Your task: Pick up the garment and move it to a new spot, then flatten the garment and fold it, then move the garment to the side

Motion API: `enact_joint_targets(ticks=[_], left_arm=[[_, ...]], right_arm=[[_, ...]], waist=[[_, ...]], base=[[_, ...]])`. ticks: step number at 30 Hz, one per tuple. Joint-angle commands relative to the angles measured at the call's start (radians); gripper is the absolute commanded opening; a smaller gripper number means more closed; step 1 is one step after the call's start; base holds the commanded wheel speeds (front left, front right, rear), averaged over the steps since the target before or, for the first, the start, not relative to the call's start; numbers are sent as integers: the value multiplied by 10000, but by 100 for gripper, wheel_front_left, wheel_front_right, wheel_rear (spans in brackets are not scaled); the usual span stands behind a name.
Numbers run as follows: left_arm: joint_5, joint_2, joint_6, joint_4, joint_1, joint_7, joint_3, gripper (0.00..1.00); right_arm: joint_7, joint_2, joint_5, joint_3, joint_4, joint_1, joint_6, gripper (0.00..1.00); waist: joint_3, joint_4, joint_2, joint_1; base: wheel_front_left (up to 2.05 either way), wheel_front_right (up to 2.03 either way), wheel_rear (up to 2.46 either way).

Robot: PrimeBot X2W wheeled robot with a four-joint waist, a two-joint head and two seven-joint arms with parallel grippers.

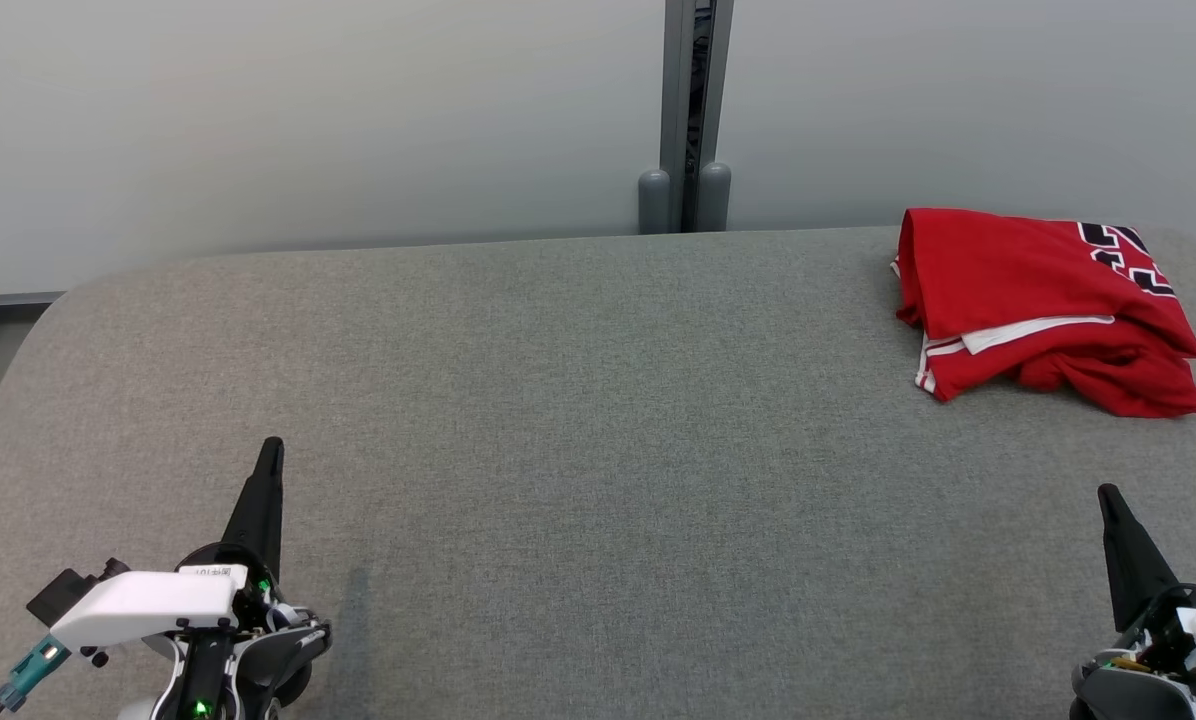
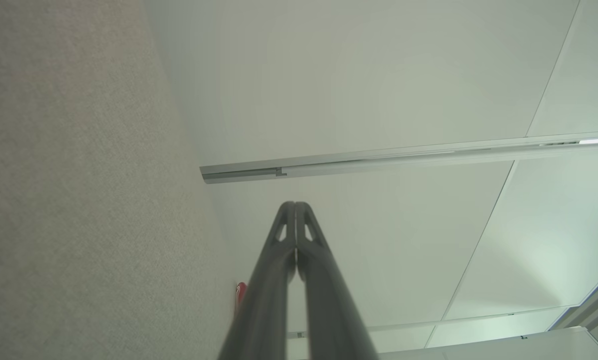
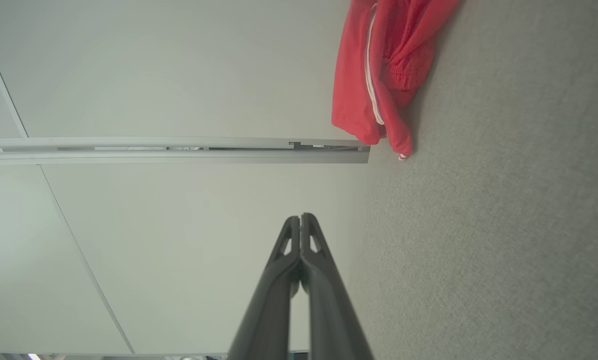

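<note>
So here's where we're at: the red garment (image 1: pixel 1038 290) is sitting in a folded bundle at the far right corner of the grey fabric-covered counter (image 1: pixel 598 450), close to the pale wall (image 1: pixel 308 120). It has white trim along one edge and some black-and-white lettering on top. It's a bit lumpy on the near side, not a super crisp fold.

Our left claw (image 1: pixel 271 450) is down at the near left of the counter, fingers pressed together with nothing between them. It's well away from the garment. Our right claw (image 1: pixel 1108 497) is at the near right, also pressed together and holding nothing. The garment lies beyond it, and the two aren't touching.

From the right wrist we see the garment (image 3: pixel 374 75) lying up against the wall line, past the closed fingertips.
</note>
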Motion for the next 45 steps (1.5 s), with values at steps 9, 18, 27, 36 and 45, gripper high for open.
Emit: enact_joint_targets(ticks=[9, 18, 27, 36, 45], left_arm=[[-14, 50, -39, -7, -75, 34, 32, 0], [-14, 50, -39, -7, -75, 34, 31, 0], [-14, 50, -39, -7, -75, 34, 31, 0], [-15, 50, -39, -8, -75, 33, 31, 0], [-15, 50, -39, -8, -75, 33, 31, 0]], right_arm=[[48, 1, -34, -80, -9, -101, 0, 0], [70, 12, -53, -92, -7, -106, 0, 0], [89, 23, -65, -103, -6, -109, 0, 0], [103, 32, -84, -114, -4, -112, 0, 0], [99, 42, -101, -122, -3, -115, 0, 0]], waist=[[0, 0, -1, 0], [0, 0, -1, 0], [0, 0, -1, 0], [0, 0, -1, 0], [0, 0, -1, 0]], base=[[0, 0, 0], [0, 0, 0], [0, 0, 0], [0, 0, 0], [0, 0, 0]])
